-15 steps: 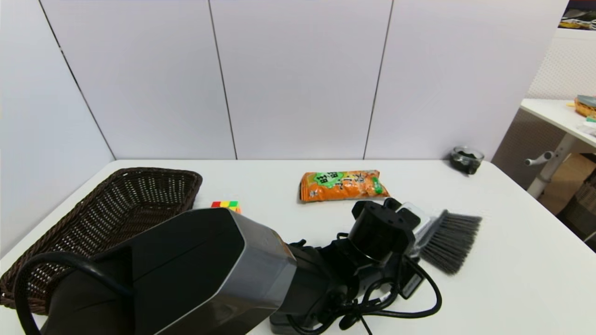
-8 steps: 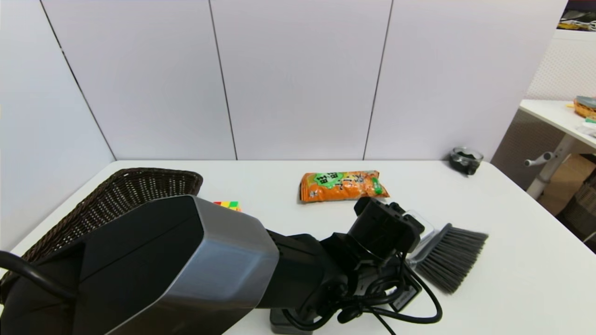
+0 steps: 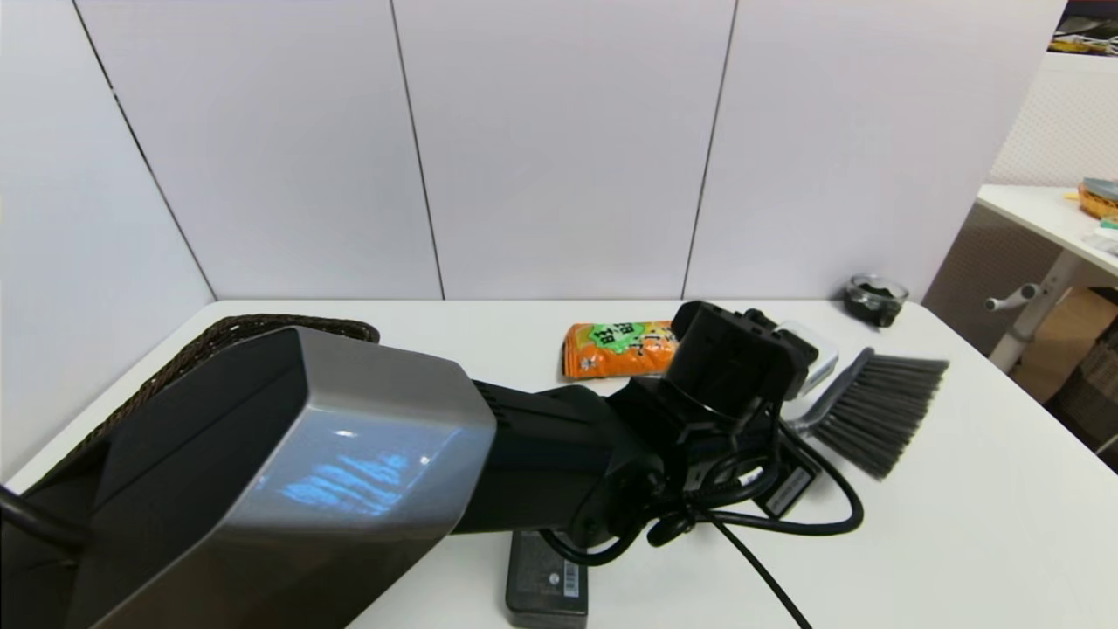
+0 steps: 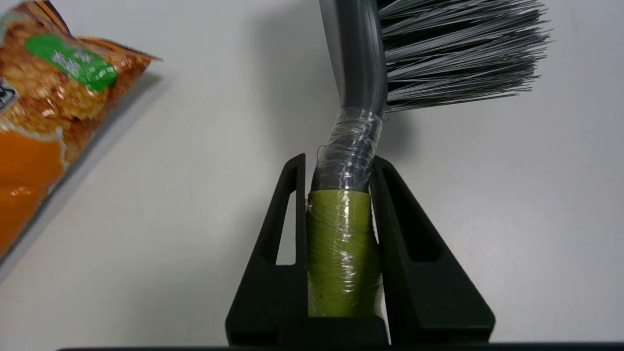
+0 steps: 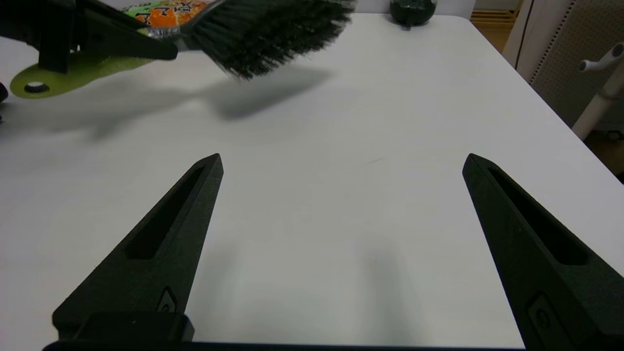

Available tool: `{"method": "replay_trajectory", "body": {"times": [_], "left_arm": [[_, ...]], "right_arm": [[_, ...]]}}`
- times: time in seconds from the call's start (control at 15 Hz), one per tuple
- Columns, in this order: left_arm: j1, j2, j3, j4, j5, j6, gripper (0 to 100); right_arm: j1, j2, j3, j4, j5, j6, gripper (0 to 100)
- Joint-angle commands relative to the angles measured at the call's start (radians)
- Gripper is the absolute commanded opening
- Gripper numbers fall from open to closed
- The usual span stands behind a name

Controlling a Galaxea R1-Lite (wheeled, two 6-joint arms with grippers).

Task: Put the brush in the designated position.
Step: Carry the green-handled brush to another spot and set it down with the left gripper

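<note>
Lifted higher since before, the brush (image 4: pixel 351 146) hangs above the bench (image 3: pixel 961 524), clamped in the left tool (image 4: pixel 339 165); right tool (image 5: pixel 341 161) gapes.

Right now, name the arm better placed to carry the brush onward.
Left. The left hand is already shut on the brush, lifted off the table; the right hand is open and empty.

Bright, even light; soft shadows
</note>
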Motion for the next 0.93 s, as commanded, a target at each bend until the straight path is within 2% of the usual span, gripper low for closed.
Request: {"method": "replay_trajectory", "body": {"times": [0.07,0.2,0.4,0.67,0.93], "left_arm": [[0.005,-0.082,-0.051,-0.052,0.063,0.000,0],[0.030,-0.151,-0.045,-0.039,0.121,0.018,0],[0.124,-0.286,-0.036,0.054,0.124,0.112,0],[0.366,-0.484,-0.011,0.215,0.121,0.206,0],[0.667,-0.647,0.118,0.228,0.107,0.209,0]], "right_arm": [[0.000,0.001,0.002,0.001,0.000,-0.001,100],[0.001,0.001,0.002,0.000,0.000,-0.001,100],[0.000,0.001,0.002,0.000,0.000,-0.001,100],[0.000,0.001,0.002,0.000,0.000,0.000,100],[0.000,0.001,0.002,0.000,0.000,-0.001,100]]}}
